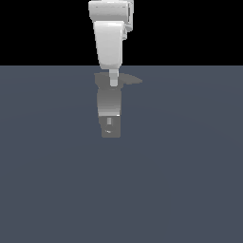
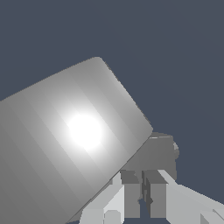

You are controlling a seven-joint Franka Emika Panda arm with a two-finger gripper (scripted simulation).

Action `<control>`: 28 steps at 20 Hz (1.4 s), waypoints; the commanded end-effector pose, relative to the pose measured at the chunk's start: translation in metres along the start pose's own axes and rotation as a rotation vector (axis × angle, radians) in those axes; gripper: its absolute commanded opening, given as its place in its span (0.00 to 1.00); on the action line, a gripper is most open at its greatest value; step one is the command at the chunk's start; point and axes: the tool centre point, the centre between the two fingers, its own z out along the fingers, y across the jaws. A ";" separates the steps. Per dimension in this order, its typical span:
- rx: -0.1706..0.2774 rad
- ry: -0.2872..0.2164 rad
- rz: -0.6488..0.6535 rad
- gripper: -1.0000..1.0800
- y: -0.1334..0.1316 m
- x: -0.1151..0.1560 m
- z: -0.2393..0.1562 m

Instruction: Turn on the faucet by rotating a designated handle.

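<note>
Grey faucet (image 1: 110, 111) stands mid-floor, directly below arm. Handle (image 1: 132, 80) juts from top cap toward exterior view's right. Gripper (image 1: 114, 81) down at cap level beside handle root; fingers (image 2: 131, 197) nearly together, gripping nothing visible. Step: contact approach. Next, you push sideways against handle to rotate.

No readable text/labels anywhere; faucet (image 1: 110, 107) has only a blank pale rectangular mark.

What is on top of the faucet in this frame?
The gripper sits down at the faucet top cap, beside the handle jutting toward the exterior view's right. Whether it touches is hidden.
</note>
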 end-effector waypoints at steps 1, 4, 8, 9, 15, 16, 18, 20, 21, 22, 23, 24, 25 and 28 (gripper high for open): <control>0.000 0.000 0.000 0.00 0.000 0.000 0.000; 0.000 0.000 0.004 0.00 -0.009 0.012 0.000; 0.000 0.001 0.008 0.00 -0.021 0.027 0.000; 0.000 0.001 0.009 0.00 -0.024 0.031 0.000; -0.001 0.001 0.015 0.00 -0.041 0.054 0.000; -0.001 0.001 0.017 0.00 -0.044 0.057 0.000; -0.001 0.001 0.019 0.00 -0.049 0.065 0.000; -0.001 0.002 0.020 0.00 -0.055 0.072 0.000; -0.001 0.002 0.021 0.00 -0.058 0.075 0.000; -0.001 0.002 0.022 0.00 -0.060 0.079 0.000; -0.001 0.002 0.023 0.00 -0.063 0.082 0.000; -0.001 0.002 0.024 0.00 -0.065 0.086 0.000; -0.001 0.002 0.025 0.00 -0.068 0.089 0.000; -0.001 0.002 0.027 0.00 -0.073 0.096 0.000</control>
